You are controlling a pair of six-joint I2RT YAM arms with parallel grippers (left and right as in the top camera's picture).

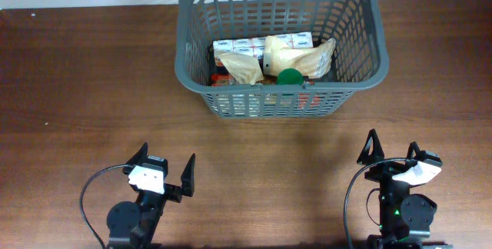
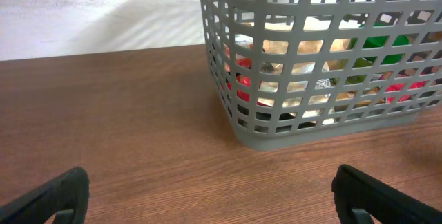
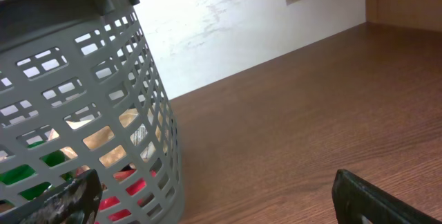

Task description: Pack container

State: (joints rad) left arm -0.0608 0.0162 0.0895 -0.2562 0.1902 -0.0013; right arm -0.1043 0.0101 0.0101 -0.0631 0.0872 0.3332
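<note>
Tools agape; left tool (image 1: 167,155), right tool (image 1: 393,144)

You have the container (image 1: 378,45) in dark grey, with a slotted lattice on every side. Table (image 1: 84,72): mid-brown wood grain. Inside you see pale cream bags (image 1: 304,58), white packs (image 1: 238,47) with red markings, a bright green round lid (image 1: 290,78) and red patches (image 2: 242,89) behind the slots. Left gripper (image 1: 167,158) and right gripper (image 1: 393,147) — black fingers, white housings. Wall (image 2: 83,10): white.
</note>
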